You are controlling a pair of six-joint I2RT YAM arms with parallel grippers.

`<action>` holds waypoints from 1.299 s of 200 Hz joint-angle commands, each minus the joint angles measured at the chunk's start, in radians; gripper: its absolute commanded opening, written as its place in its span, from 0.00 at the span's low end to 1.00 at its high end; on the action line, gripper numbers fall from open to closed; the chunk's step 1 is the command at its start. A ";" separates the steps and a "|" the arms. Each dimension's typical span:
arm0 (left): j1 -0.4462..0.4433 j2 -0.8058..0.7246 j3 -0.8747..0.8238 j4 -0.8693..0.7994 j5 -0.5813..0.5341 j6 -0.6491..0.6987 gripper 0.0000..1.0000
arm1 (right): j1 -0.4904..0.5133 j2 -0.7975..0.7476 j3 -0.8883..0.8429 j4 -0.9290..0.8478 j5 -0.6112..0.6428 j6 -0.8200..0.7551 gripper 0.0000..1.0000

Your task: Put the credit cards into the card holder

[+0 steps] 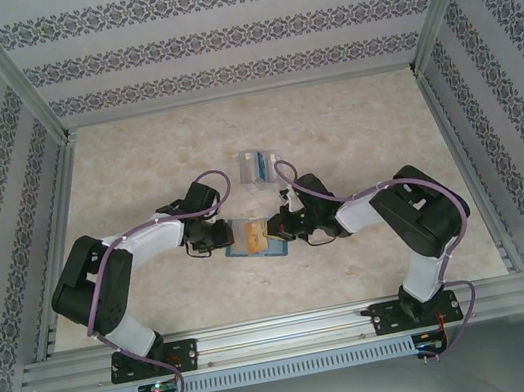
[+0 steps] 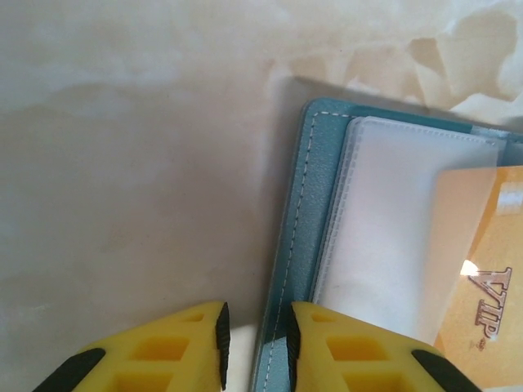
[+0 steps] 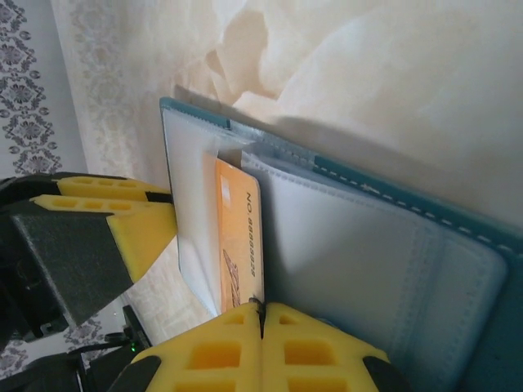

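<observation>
Mid-bench: left claw (image 2: 255, 339) slightly open astride the edge of the open wallet (image 2: 306, 229); right claw (image 3: 261, 322) pinched shut on orange card (image 3: 239, 237) at wallet sleeve.

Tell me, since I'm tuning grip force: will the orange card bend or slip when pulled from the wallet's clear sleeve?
The orange VIP card looks thin, flat and straight-edged, so probably stiff and light. Its glossy face may slip in the shut right end effector. The clear sleeve could drag along.

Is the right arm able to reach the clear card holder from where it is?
Probably yes. The card holder stands just beyond the right claw on the table, and nothing lies between them to block the way.
</observation>
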 commanded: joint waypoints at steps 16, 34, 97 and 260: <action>-0.013 0.046 0.008 -0.012 0.023 -0.006 0.28 | 0.010 -0.013 0.011 0.013 0.090 0.019 0.00; -0.013 0.054 0.014 -0.023 0.023 -0.007 0.28 | 0.008 -0.023 0.008 0.006 0.113 0.014 0.00; -0.013 0.058 0.001 -0.017 0.018 -0.022 0.28 | 0.030 -0.034 0.016 -0.015 0.135 0.001 0.00; -0.013 0.038 -0.021 0.039 0.064 -0.075 0.28 | 0.207 0.042 0.073 0.072 0.371 0.236 0.00</action>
